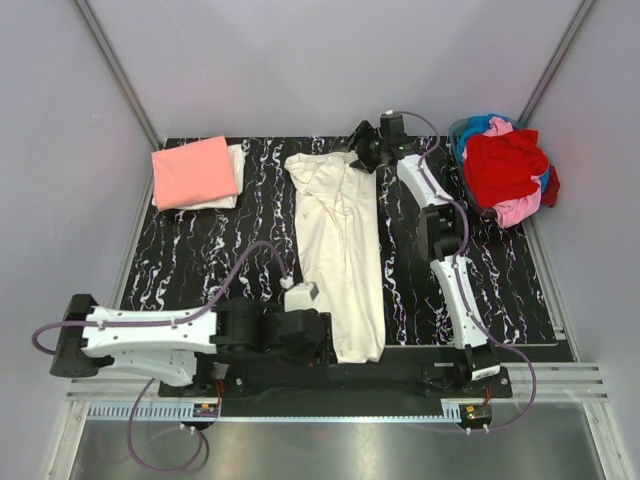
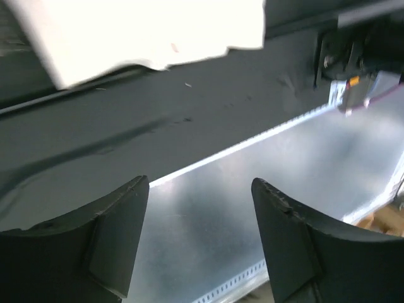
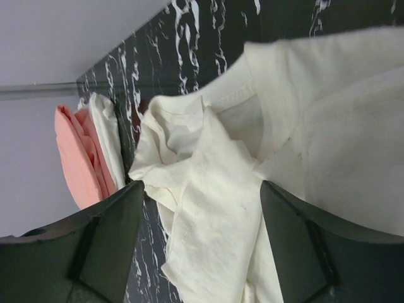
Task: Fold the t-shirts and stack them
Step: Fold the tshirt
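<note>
Lengthwise: cream cloth t-shirt (image 1: 340, 250), folded strip, near-to-far on black marbled counter (image 1: 250, 220); left hand (image 2: 199, 183) beside hem, right hand (image 3: 202, 184) over collar, both unclenched, empty.

The top external view looks steeply down from above and behind the arm bases, far enough back to take in the whole table (image 1: 190, 260). The left wrist view sits low and close at the table's near edge, looking past the left gripper (image 2: 199, 189) onto the metal sheet (image 2: 284, 189). The right wrist view, rolled sideways, hangs close over the cream t-shirt (image 3: 214, 189). All three views share that shirt. The salmon-pink t-shirt (image 3: 76, 158) at that frame's left also shows at the upper left of the overhead view.
</note>
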`<state>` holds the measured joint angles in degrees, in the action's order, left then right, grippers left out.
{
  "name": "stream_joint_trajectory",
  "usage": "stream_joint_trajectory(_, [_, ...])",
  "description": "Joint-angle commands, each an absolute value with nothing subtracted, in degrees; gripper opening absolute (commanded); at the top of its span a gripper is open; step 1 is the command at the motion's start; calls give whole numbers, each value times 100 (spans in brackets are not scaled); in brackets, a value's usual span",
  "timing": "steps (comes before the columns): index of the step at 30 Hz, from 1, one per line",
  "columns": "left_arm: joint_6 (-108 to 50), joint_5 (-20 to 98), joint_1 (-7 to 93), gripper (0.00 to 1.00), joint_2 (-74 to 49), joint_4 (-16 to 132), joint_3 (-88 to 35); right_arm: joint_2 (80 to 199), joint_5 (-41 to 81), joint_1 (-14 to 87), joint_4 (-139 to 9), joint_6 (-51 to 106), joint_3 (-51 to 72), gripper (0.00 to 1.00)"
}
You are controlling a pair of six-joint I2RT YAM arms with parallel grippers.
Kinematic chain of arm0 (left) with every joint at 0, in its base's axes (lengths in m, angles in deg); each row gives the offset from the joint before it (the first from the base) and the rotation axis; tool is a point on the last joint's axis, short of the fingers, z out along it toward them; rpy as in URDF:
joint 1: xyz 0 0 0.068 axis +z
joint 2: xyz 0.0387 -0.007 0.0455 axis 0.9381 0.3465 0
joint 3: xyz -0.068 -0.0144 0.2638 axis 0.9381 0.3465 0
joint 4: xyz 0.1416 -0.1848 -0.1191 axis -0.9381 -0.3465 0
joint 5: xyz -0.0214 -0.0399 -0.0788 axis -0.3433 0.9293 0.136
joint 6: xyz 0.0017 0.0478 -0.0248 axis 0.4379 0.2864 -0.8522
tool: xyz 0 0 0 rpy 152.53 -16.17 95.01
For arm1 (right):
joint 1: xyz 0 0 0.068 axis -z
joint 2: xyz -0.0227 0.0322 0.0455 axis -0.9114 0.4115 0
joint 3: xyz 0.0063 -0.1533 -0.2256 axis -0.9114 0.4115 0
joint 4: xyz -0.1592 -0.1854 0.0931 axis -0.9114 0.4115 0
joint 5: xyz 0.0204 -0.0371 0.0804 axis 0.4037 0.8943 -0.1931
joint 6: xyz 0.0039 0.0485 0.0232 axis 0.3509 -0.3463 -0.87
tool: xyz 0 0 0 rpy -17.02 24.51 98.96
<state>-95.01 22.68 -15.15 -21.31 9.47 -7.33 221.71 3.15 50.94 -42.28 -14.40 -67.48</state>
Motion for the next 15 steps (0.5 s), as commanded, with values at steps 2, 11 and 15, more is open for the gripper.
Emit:
stream_joint_trajectory(2, [-9561, 1064, -1123, 78, -2681, -282, -703, 20593, 303, 5199, -4858, -918, -6212, 90])
stream_joint_trajectory(11, [-6592, 1888, 2338, 81, -2674, 1279, -824, 17544, 810, 5199, -4419, -82, -2743, 96])
stream_joint_trajectory(15, [-5649, 2213, 3611, 76, -1173, 1695, -1808, 15982, 1083, 5059, -4480, -117, -356, 87])
